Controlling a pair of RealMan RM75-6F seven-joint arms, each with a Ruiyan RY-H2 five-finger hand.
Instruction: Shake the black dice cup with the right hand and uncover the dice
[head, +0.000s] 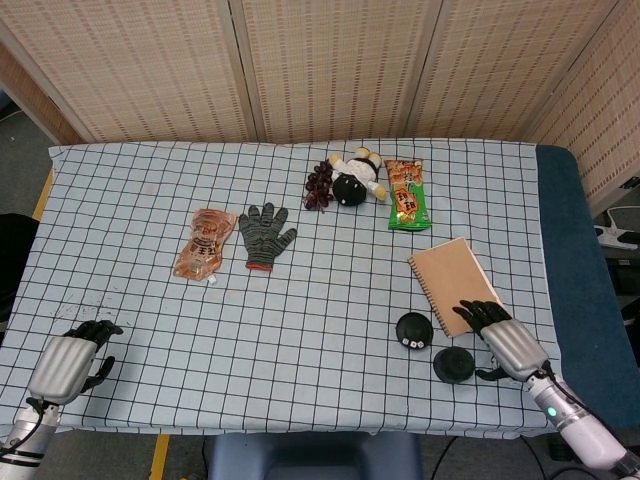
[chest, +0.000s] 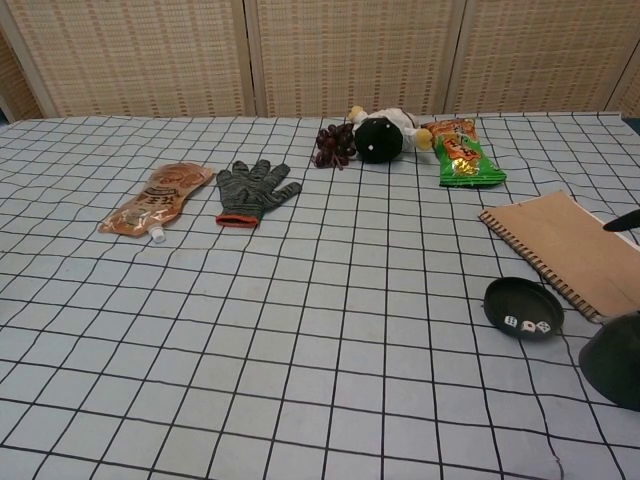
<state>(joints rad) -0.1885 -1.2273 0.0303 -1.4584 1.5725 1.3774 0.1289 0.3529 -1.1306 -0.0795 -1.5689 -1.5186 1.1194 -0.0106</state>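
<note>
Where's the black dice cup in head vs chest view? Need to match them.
Head view: the black dice cup stands low on the right side of the table, just left of the open right hand.
Chest view: the cup is cut off by the right edge, low in the picture.
Shared landmark: the black tray with dice, just up and left of the cup in both views.
</note>
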